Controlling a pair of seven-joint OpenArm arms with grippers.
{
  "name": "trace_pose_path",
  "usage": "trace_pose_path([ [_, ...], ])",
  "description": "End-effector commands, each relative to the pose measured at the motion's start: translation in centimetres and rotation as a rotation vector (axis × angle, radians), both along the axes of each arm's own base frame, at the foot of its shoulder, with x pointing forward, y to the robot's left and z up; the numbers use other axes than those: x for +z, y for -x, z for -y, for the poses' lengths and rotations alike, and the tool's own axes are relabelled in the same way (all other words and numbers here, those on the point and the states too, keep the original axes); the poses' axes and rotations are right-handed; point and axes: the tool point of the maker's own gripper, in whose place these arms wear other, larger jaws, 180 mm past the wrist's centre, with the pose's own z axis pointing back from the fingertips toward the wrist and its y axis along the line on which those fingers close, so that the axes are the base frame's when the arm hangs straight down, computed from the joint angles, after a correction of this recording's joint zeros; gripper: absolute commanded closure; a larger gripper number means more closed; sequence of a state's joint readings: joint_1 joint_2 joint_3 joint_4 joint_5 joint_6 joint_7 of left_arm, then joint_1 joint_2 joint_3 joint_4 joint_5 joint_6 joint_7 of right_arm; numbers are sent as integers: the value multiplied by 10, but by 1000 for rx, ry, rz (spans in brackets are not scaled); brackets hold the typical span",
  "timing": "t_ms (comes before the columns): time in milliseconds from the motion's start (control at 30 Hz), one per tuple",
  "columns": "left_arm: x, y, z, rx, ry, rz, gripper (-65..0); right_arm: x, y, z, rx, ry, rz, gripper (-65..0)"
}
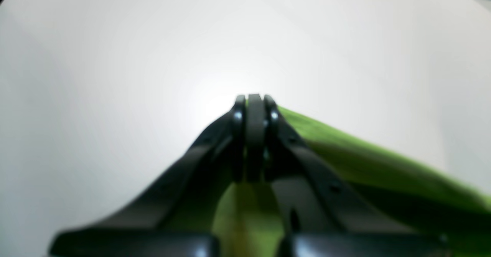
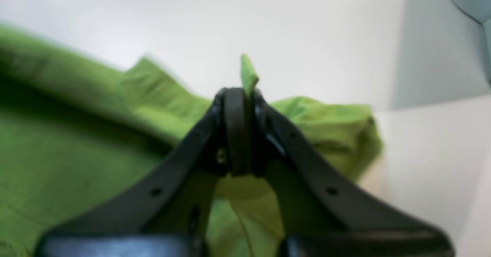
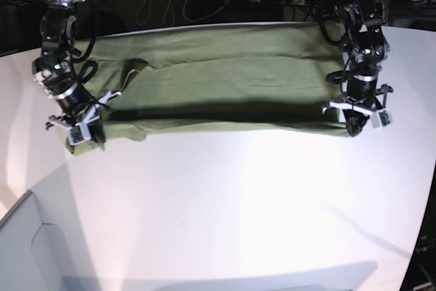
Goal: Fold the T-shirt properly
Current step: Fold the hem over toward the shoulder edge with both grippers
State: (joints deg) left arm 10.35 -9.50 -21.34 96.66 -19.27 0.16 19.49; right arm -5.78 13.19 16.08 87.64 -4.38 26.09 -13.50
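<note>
T-shirt (image 3: 218, 80) edge is pinched in both blurred grippers, left (image 1: 255, 99) and right (image 2: 239, 92).

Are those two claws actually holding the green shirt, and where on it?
Yes. Both are shut on the T-shirt: the left gripper and the right gripper each pinch its near folded edge, one at each end.

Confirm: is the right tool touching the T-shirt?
Touching. In the right wrist view the right tool is shut on the T-shirt, a green tip of cloth poking out between its fingertips.
</note>
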Motion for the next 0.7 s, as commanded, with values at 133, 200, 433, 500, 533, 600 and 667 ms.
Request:
trace_pose_path([
  [133,2,11,3,-2,-5,14,0,11,6,-1,14,-6,39,0],
  [200,-4,17,5,8,9,0,0,7,11,0,13,-5,24,0],
  [433,-18,36,4,12,10,-52,0,-5,27,1,13,0,-16,0],
  [500,-22,41,4,11,9,-66,0,-5,31,4,7,5,-21,0],
  [533,-22,43,4,12,7,-69,0,-5,35,9,-9,8,-21,0],
  [600,-19,43,4,9,3,-62,0,-1,40,16,-31,14,-15,0],
  [667,-19,43,4,9,3,-64,0,-1,44,14,-48,-2,-13,0],
])
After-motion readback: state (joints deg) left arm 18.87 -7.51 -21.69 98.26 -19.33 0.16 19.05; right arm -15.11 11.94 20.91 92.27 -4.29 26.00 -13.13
